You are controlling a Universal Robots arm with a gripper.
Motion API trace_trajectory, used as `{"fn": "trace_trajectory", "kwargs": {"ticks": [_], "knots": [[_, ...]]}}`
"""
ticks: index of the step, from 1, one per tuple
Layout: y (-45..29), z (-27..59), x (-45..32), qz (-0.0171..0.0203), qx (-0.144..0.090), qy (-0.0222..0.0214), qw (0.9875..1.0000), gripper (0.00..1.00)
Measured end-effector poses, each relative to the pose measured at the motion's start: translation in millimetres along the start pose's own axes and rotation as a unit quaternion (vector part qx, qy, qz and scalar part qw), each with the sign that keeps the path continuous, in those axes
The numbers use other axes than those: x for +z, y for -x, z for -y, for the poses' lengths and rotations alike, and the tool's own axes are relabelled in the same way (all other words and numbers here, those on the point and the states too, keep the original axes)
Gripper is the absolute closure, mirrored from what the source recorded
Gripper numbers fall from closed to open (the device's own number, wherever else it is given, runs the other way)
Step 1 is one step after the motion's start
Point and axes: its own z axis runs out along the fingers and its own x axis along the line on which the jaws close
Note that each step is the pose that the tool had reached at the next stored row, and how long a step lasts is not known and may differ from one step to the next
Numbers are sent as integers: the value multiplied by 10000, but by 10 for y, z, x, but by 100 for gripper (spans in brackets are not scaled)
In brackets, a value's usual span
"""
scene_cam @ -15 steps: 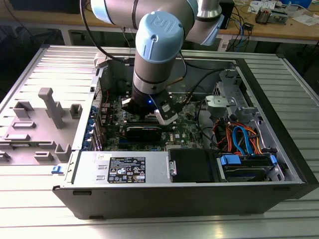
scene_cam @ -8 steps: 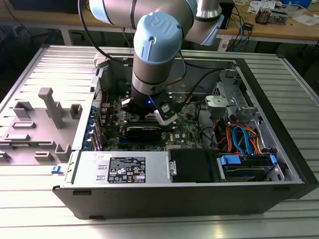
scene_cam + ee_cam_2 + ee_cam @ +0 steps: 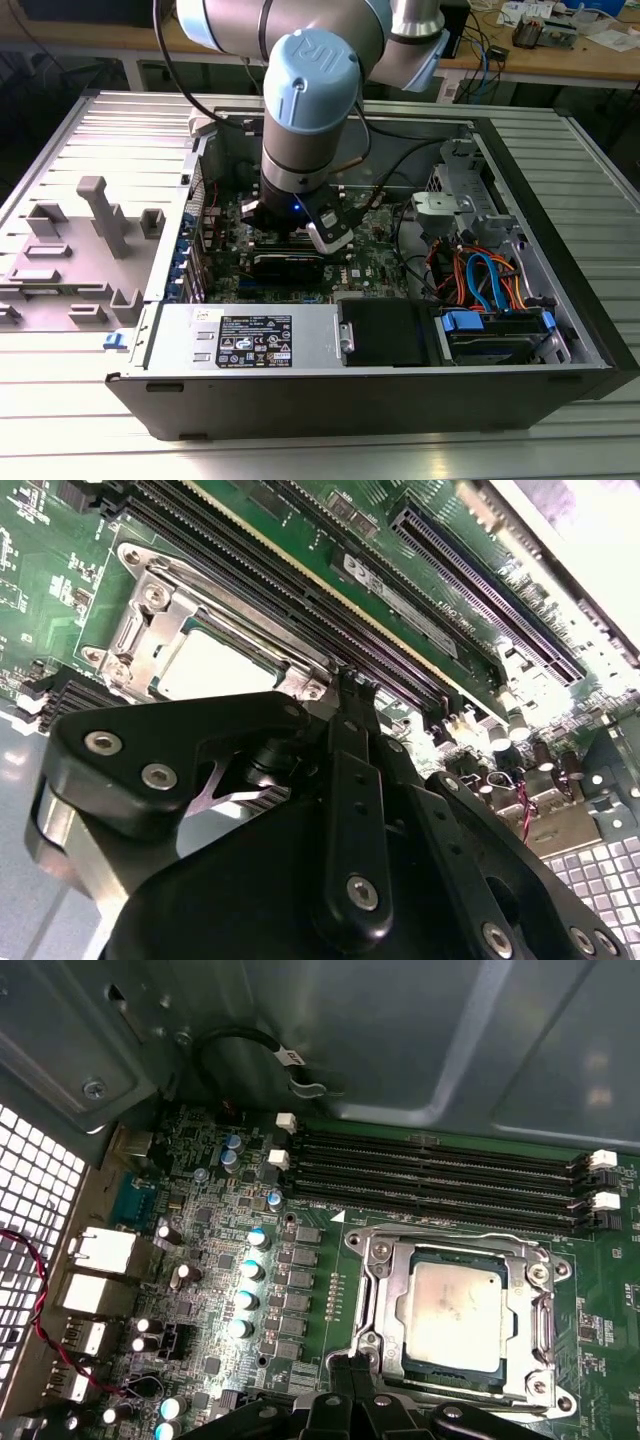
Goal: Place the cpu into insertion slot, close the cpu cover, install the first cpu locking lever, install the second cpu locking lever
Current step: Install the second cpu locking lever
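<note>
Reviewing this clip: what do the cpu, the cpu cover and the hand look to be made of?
The cpu: dull silvery-grey metal top, matte, faintly smudged. The cpu cover: thin bright stamped metal, likely steel, going by its glinting edges and screw heads. The hand: matte black links with silver bolts, painted metal or hard plastic; the look leaves that open.

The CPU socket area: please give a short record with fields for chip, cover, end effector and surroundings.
chip: small square cpu with silvery-grey metal top, seated in the socket
cover: thin silvery metal frame cpu cover, lying down flat around the chip
end effector: black end effector, tip at the socket's edge, holding nothing visible
surroundings: green motherboard; black memory slots beside the socket
</note>
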Motion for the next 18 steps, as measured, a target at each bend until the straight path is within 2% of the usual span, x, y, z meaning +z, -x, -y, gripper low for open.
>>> {"fn": "trace_trajectory", "kwargs": {"ticks": [6, 15, 18], "knots": [[-1, 0, 0, 0, 0, 3, 10000, 89], [-5, 19, 13, 7, -4, 49, 10000, 89], [-10, 22, 16, 12, -8, 86, 10000, 89]]}}
